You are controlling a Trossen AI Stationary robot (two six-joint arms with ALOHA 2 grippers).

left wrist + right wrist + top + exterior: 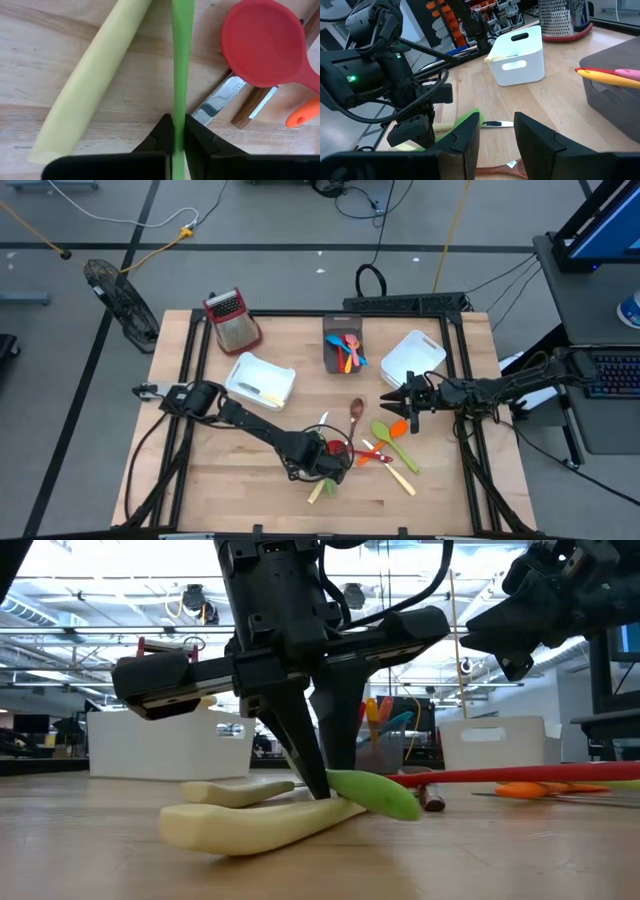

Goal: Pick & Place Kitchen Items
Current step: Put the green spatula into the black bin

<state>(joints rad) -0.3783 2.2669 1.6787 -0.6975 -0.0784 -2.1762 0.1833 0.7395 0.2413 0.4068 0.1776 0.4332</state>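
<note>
Near the table's front edge: left gripper (330, 473), fingers closed on the thin handle of a green utensil (181, 65), which lies on the wood beside a cream handle (90, 80) and a red spoon (265, 42). Right of centre: right gripper (400, 402), jaws parted, holding nothing, hovering above an orange utensil (398, 427).

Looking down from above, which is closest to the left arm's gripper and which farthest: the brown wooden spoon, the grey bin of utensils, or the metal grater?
From the left gripper:
1. Brown wooden spoon, just beyond it, mid-table.
2. Grey bin, farther back, centre.
3. Metal grater, farthest, back left corner.
</note>
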